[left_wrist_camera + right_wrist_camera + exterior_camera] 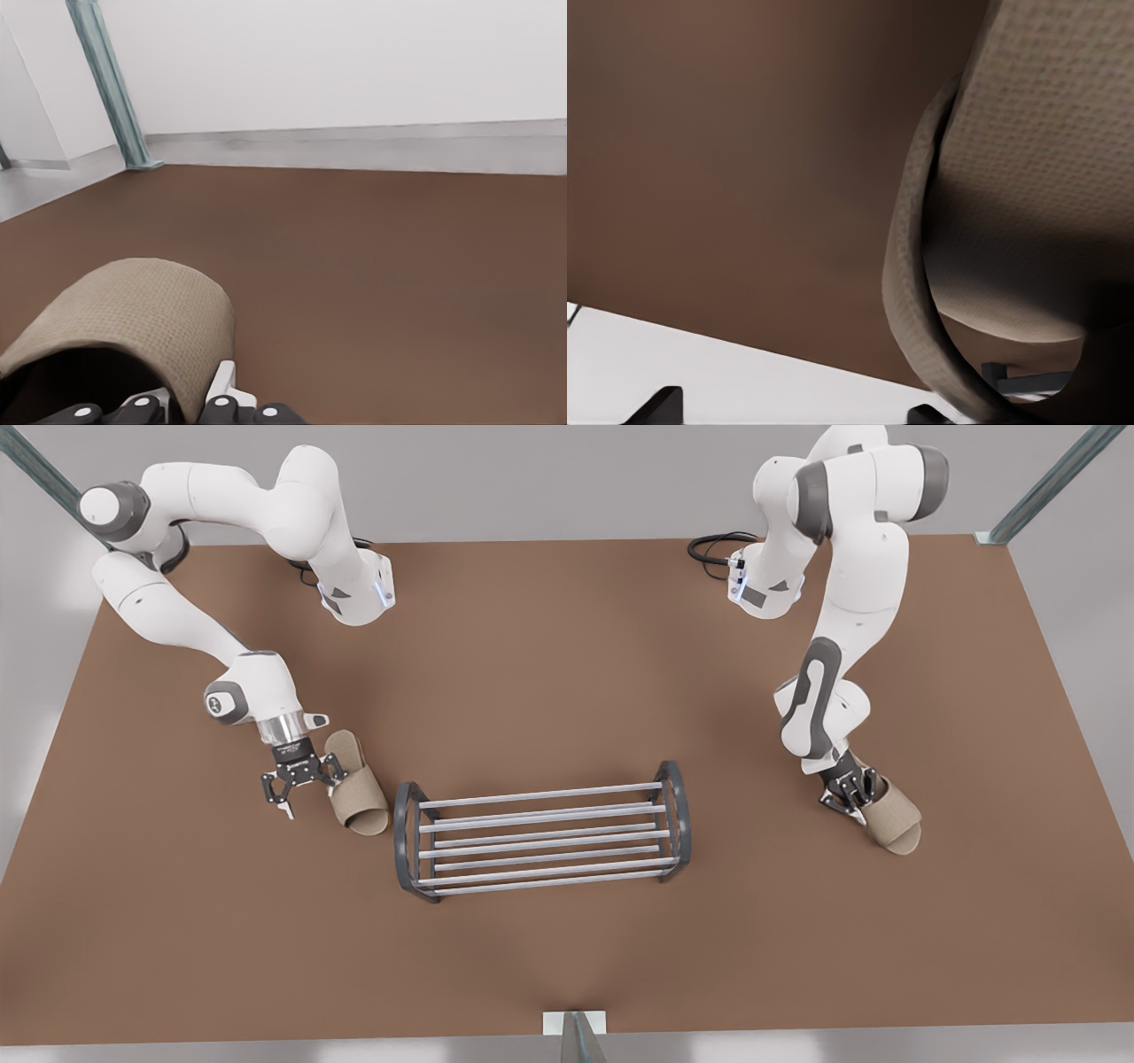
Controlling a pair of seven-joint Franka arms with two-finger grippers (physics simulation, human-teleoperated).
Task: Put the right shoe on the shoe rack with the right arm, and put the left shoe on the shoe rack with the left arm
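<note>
Front view, progress: we judged neither placement done; both slippers looked to lie on the tabletop, and both lifts and placements remained.
Shoe rack: its rods carried nothing; it stood between the two grippers, apart from both.
Left gripper: we saw its fingers spread wide and closed on nothing.
Left shoe: at the left gripper, on its side away from the rack.
Right gripper: low at a slipper's strap; we could not tell how wide it was.
Right shoe: against the right gripper, toe pointing away from it.
</note>
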